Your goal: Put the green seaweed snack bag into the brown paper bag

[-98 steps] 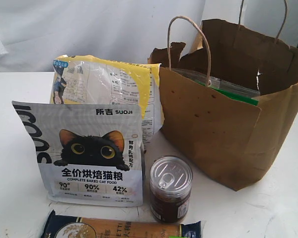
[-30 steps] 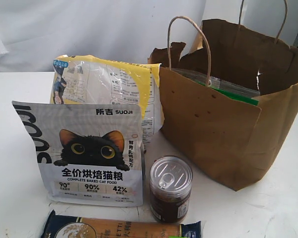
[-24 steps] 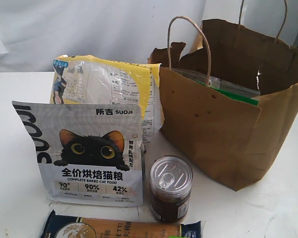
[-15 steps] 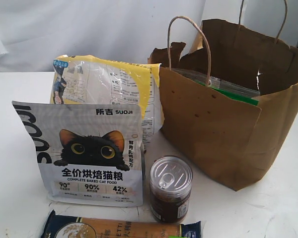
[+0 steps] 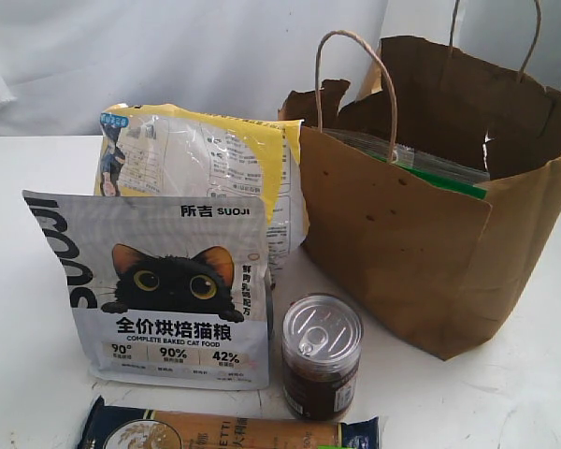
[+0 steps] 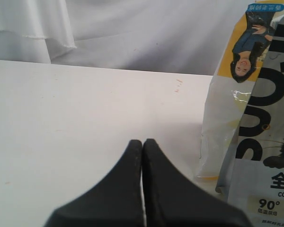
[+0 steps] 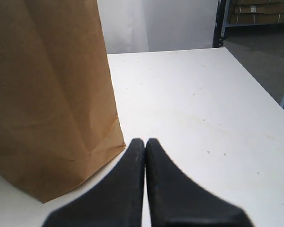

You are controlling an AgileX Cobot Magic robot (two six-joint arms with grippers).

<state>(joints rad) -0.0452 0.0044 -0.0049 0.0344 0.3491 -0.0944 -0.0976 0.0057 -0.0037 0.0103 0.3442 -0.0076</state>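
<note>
At the far left, the left fingers (image 6: 125,179) are pressed together with nothing between them, low over bare counter (image 6: 61,109) and just beside the grey cat-food pouch (image 5: 159,290). The pouch stands upright at the front, and the yellow-and-clear bag (image 5: 206,159) leans close behind it. Nearer the front edge lies a pasta packet (image 5: 224,432), only partly in view. To its right stands a small can (image 5: 322,355) with a pull-ring lid, near the foot of the brown paper bag (image 5: 402,253). The paper bag stands open on the right, handles up and rim creased. Inside its mouth we see a glossy strip with a green edge, which we take to be the green seaweed snack bag (image 5: 439,180). It rests against the near wall, below the rim. Its printed face is hidden, so we cannot confirm the markings. Farthest right, the right fingers (image 7: 128,179) are also closed on nothing, near the outer base of the paper bag and apart from it. We judge the placing step done and both arms parked clear. The next move calls for little, at most a check that the packet has settled inside. Should either arm reach in, the handles and the soft rim would be in its way, and the can stands close to the left arm's path.
</note>
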